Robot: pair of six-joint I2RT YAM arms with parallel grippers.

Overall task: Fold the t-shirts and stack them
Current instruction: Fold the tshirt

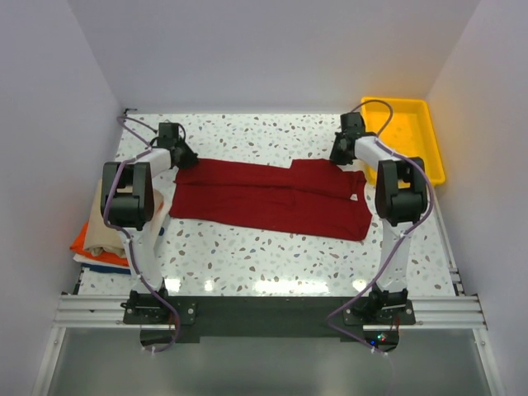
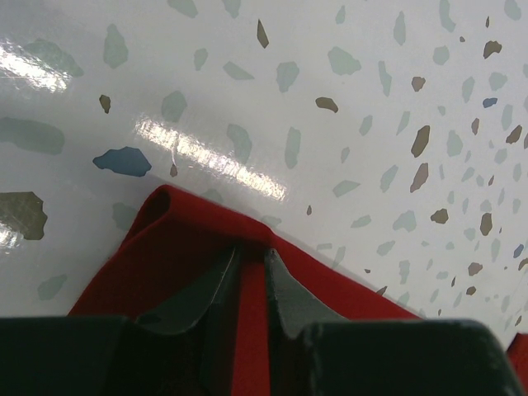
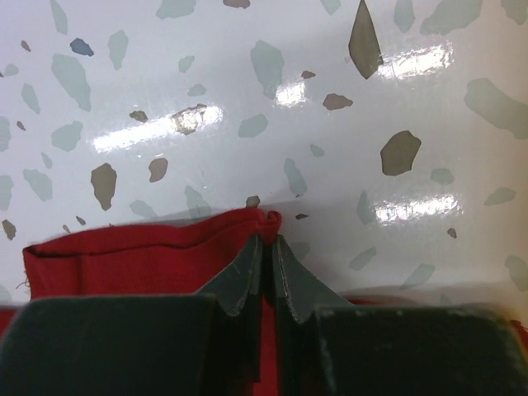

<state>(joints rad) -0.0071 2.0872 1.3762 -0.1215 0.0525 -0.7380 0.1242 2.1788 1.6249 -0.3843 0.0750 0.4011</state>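
1. Broadly, a speckled table (image 1: 264, 264) bears the dark red t-shirt (image 1: 272, 198) across its middle.
2. A yellow tray (image 1: 408, 132) sits far right.
3. The folded t-shirts (image 1: 99, 239) sit stacked left.
4. The left gripper (image 2: 252, 252) pinches the red shirt's far left corner; the right gripper (image 3: 266, 241) pinches its far right edge.

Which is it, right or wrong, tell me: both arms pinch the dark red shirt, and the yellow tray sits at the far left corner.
Wrong side. The top external view shows the yellow tray at the far right corner; both arms do pinch the dark red shirt.
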